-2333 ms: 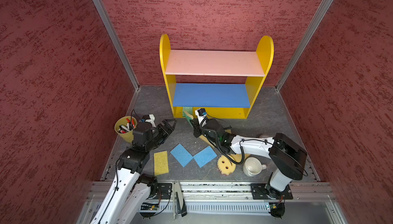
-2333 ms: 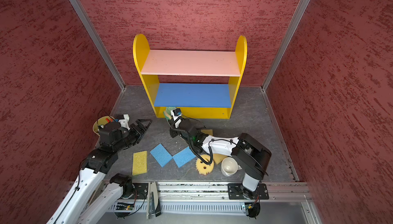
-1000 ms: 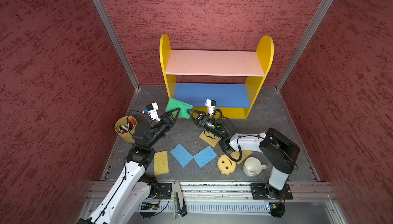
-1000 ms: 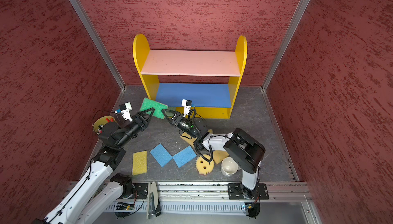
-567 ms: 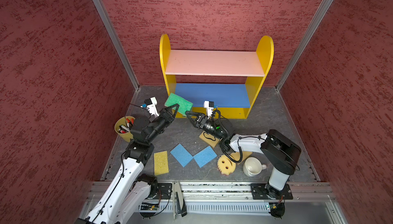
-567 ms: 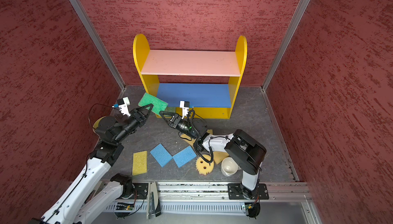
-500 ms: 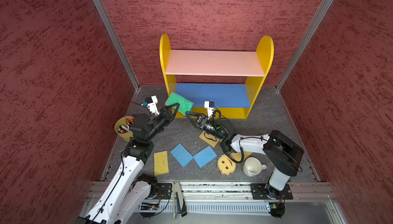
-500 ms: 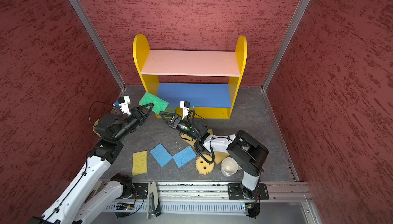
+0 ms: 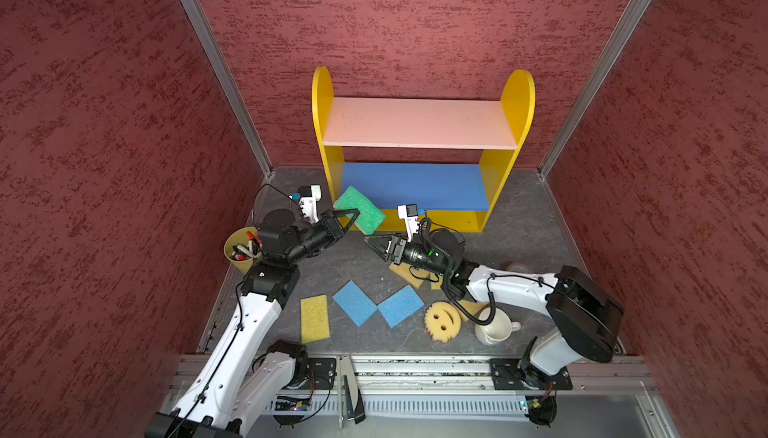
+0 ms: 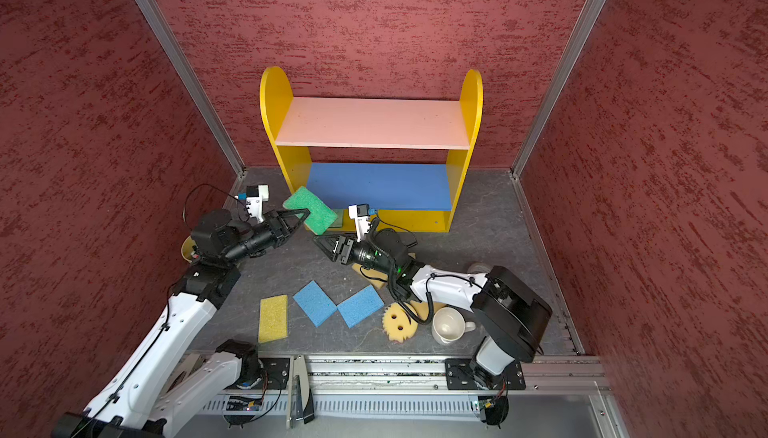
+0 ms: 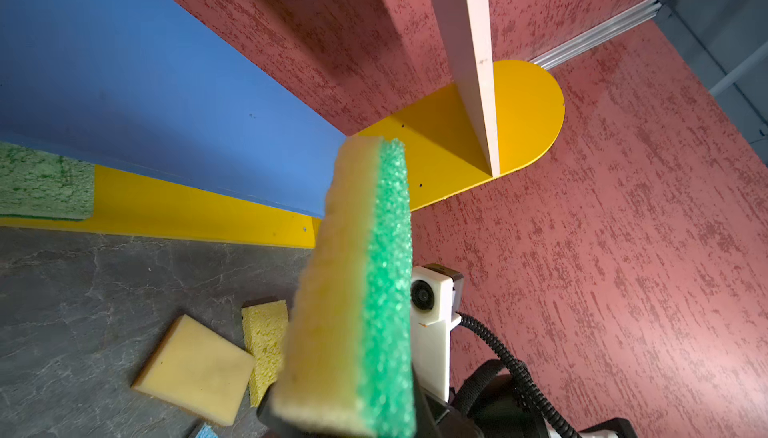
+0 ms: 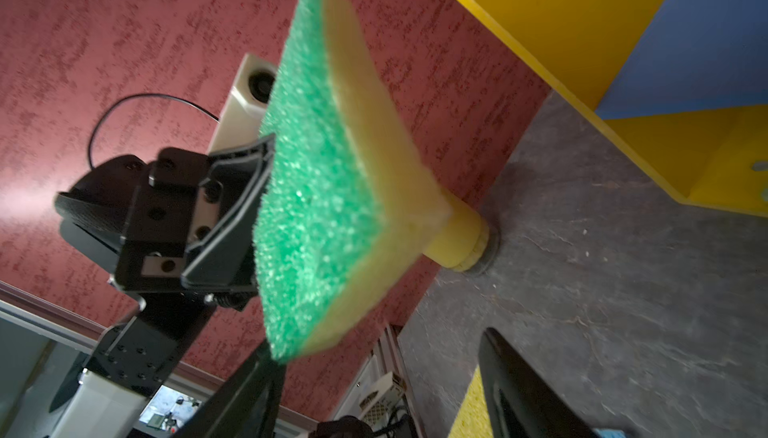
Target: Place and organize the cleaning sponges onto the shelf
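A: Left gripper first.
B: Left gripper [image 9: 352, 218] is clamped tight on the green sponge [image 9: 362, 209], biting one edge. The rest of the pad juts past the fingertips, lifted off the surface [image 9: 340, 263], tilted.

A: Texture?
B: Two layers. A coarse, glittery green scrub face on thick, pale yellow foam. Rectangular, with soft fuzzy edges.

A: Right gripper?
B: Right gripper [image 9: 371, 244] has its jaws spread wide, nothing between them. It faces the left gripper, tips near the sponge's lower corner but apart from it.

A: Shelf?
B: Shelf [image 9: 415, 122] stands just beyond the held sponge. Smooth painted boards: yellow round-topped sides, pink top, blue middle, yellow base. The sponge hangs in front of the nearest side panel, and the right wrist view shows a gap between them. A paler green sponge [image 11: 41, 182] lies on the base.

A: The others?
B: Flat on the grey, veined surface, back toward the arms' bases:
- a yellow sponge [image 9: 315, 317]
- two blue sponges [image 9: 354, 302], touching at a corner
- a round smiley sponge [image 9: 442, 321] with a scalloped rim
- a tan sponge [image 9: 409, 271], partly hidden under the right arm

A white mug [image 9: 494, 328] sits beside the smiley one. A yellow marker cup [image 9: 243, 251] stands by the left arm.
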Controlling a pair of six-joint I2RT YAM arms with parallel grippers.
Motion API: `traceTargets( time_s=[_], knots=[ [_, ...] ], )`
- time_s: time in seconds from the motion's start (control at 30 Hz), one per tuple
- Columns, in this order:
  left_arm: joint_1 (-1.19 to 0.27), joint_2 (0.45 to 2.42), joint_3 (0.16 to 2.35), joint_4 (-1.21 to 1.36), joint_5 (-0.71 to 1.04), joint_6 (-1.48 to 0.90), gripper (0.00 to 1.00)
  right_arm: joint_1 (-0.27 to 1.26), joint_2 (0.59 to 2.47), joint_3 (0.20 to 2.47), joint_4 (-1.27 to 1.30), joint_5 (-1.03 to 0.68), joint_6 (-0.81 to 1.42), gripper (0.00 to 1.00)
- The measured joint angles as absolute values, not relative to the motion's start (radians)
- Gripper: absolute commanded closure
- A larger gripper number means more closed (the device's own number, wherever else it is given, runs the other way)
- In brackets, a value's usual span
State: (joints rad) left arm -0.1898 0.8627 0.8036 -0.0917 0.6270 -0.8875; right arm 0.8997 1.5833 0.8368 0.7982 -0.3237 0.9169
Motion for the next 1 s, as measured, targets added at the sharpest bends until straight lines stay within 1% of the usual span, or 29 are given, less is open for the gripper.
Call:
traceTargets(
  time_s=[0.23,0.4,0.53,0.77,1.0],
  knots=[
    [-0.172,0.839,0.810,-0.151,0.658,-0.839,1.00,0.888,1.515,0.837,0.638,-0.331,0.800,0.25],
    [-0.154,0.830,0.810,-0.160,0.687,-0.832,1.00,0.857,1.490,0.836,0.620,-0.338,0.777,0.25],
    [-0.136,0.830,0.810,-0.163,0.720,-0.830,1.00,0.820,1.490,0.817,0.646,-0.381,0.793,0.25],
    [-0.113,0.839,0.810,-0.164,0.765,-0.829,1.00,0.788,1.490,0.810,0.669,-0.464,0.799,0.30],
    [-0.099,0.865,0.810,-0.163,0.796,-0.830,1.00,0.783,1.454,0.810,0.686,-0.536,0.781,0.41]
  ],
)
